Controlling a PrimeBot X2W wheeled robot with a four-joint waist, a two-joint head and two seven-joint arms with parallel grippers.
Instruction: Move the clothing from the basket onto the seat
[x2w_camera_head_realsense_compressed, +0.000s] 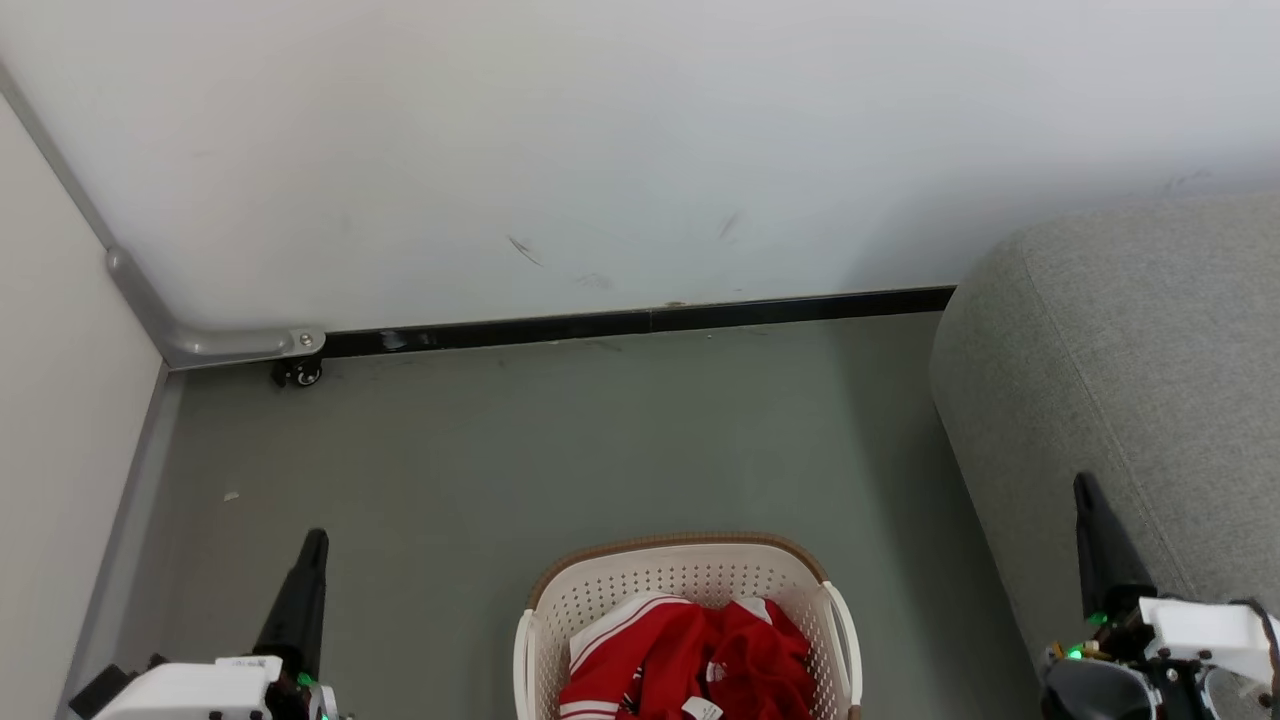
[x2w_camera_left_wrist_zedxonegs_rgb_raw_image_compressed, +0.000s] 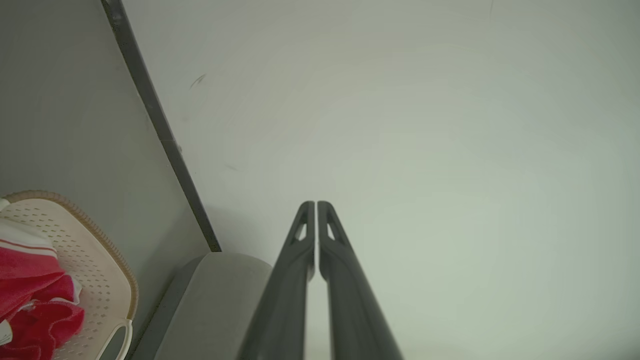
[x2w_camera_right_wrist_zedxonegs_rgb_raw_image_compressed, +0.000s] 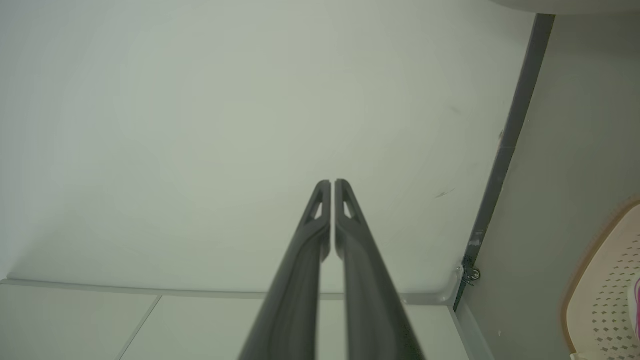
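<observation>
On grey floor (x2w_camera_head_realsense_compressed: 500, 450), btm centre: cream-white perforated plastic basket w/ brown rim (x2w_camera_head_realsense_compressed: 680, 543), upright, apart from seat.
Clothing (x2w_camera_head_realsense_compressed: 690, 660): bright red soft fabric, white stripes + small tag, heaped inside basket.
Seat (x2w_camera_head_realsense_compressed: 1130, 350): large rounded grey woven upholstery, right of basket.
Left gripper (x2w_camera_head_realsense_compressed: 316, 545): dark fingers pressed together, empty, left of basket.
Right gripper (x2w_camera_head_realsense_compressed: 1085, 492): fingers together, empty, against seat's side in head view.

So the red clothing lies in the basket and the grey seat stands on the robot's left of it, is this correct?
Not the left. The red clothing lies in the basket and the grey seat stands on the robot's right of it, as the head view shows.
</observation>
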